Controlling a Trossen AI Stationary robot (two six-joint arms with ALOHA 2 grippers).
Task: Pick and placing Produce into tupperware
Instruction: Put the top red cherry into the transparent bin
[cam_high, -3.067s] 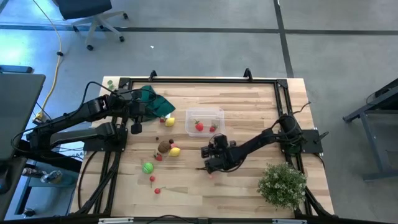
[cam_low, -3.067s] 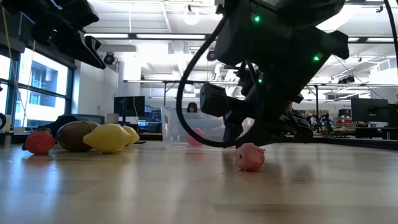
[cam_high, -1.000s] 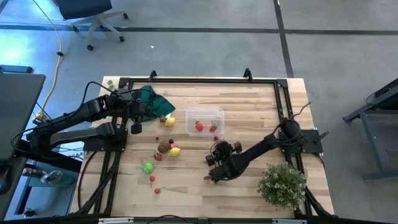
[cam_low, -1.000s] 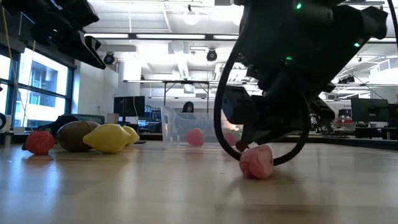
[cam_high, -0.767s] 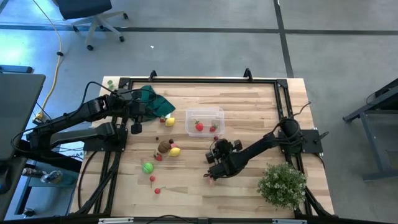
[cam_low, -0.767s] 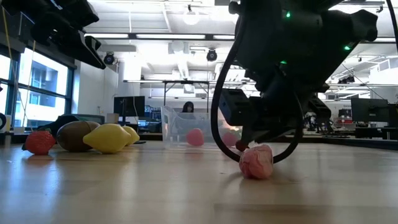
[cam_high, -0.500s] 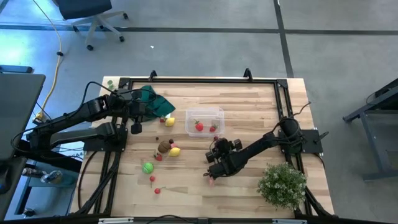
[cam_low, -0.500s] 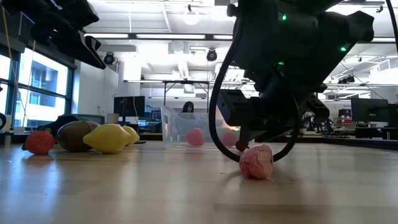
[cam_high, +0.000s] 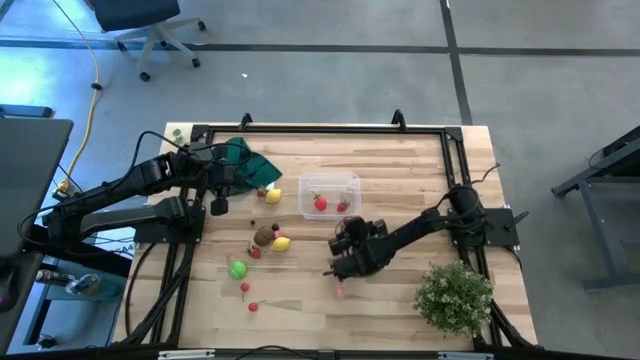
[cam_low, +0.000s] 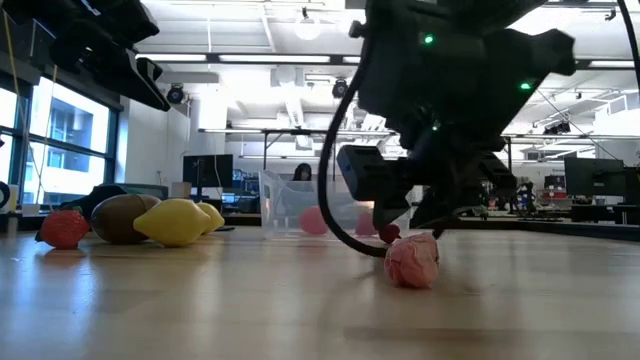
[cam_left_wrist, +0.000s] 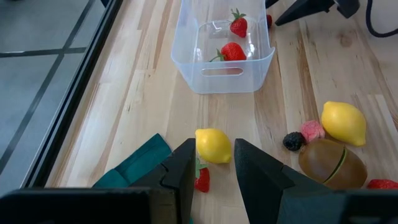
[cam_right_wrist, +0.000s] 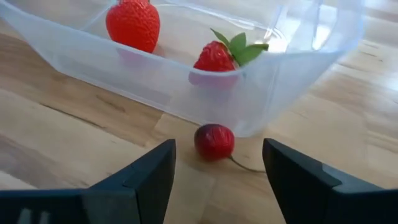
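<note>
Right arm: reaches from the table's right edge toward the centre, forearm low over the boards. Right gripper (cam_high: 338, 263) sits just short of the tub's near wall, fingers spread wide and empty, aimed at a small red cherry (cam_right_wrist: 214, 141) lying on the wood against that wall.

Left arm: folded at the table's left edge, over the back-left corner. Left gripper (cam_high: 262, 184) hangs above a dark green cloth (cam_high: 247, 162); its fingers stand slightly apart with nothing between them, and a yellow lemon (cam_left_wrist: 213, 145) lies on the boards just past their tips.

Table (cam_high: 400, 190): pale wooden planks in a black frame. A bushy pale-green plant (cam_high: 455, 297) stands at the near right corner.

Room: grey floor, an office chair (cam_high: 147, 20) beyond the table; desks and monitors in the low view.

Tub (cam_high: 329, 193): clear, rectangular, rounded corners, near the table's centre. Contents: two red strawberries (cam_left_wrist: 234, 51), both with their green leaves facing away from the right gripper.

Loose produce: a second lemon (cam_high: 282, 243) touching a brown kiwi (cam_high: 264, 236) left of centre; a green piece (cam_high: 237, 268) nearer the front; small red pieces (cam_high: 245, 289) beside it; a pink berry (cam_low: 412, 261) on the boards near the right gripper, apart from it.
</note>
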